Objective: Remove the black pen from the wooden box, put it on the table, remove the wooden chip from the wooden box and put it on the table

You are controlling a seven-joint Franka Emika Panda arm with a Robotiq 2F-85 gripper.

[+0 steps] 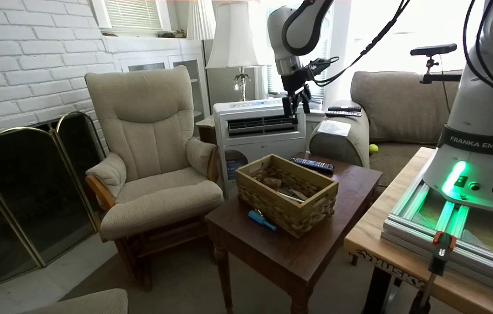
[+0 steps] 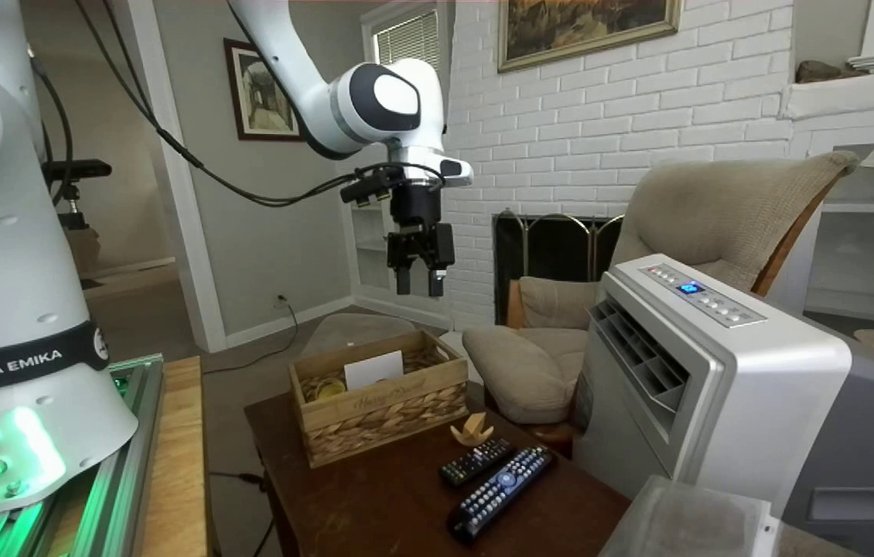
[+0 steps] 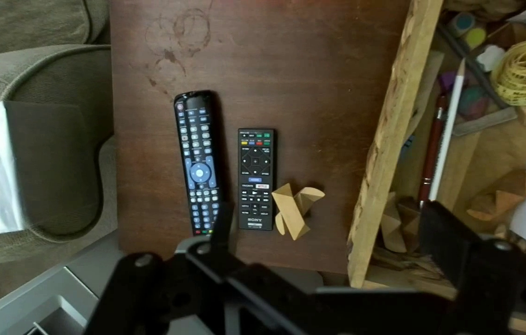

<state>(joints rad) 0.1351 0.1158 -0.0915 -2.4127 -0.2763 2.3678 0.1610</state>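
Note:
My gripper stands open and holds nothing, raised above the wooden box and clear of it in both exterior views. That tan open-topped box rests on the dark brown table. Inside, in the wrist view, a thin dark stick, apparently the black pen, lies beside a yellow tape roll. Several angular wooden pieces are in the box; one possible wooden chip lies near a white card, another piece by the rim. A similar wooden piece sits outside on the table.
Two remotes, a long one and a shorter one, lie on the table. A blue item is beside the box. A dark red pen and white pencil lie inside it. An air conditioner stands close by.

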